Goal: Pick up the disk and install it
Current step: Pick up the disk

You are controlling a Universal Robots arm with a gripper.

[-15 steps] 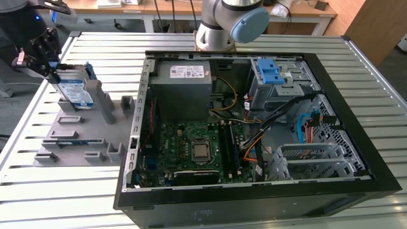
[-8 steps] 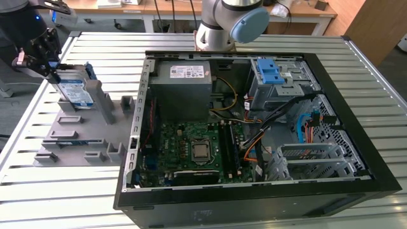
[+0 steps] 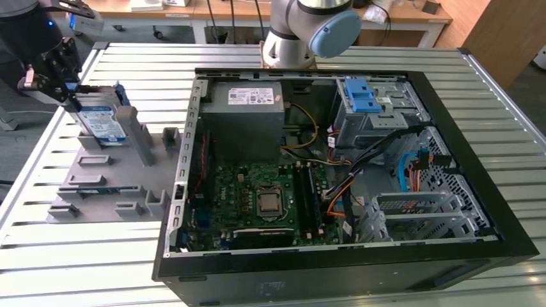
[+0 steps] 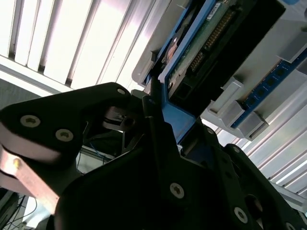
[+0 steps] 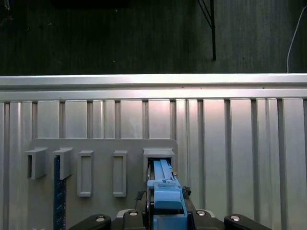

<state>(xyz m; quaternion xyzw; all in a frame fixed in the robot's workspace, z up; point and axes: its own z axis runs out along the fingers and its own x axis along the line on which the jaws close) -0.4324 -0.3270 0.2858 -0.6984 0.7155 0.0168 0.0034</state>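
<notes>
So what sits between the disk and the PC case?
In the exterior view, two grey upright posts of the holder stand between the disk and the PC case wall.

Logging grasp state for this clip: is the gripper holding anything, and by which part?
The gripper is shut on the disk, clamping its blue bracket at the top end; the disk stands upright in the grey holder.

disk: silver metal, glossy paper label, blue plastic carrier. rack: matt grey plastic. table: ribbed bare metal, slight sheen. PC case: matt black metal.
</notes>
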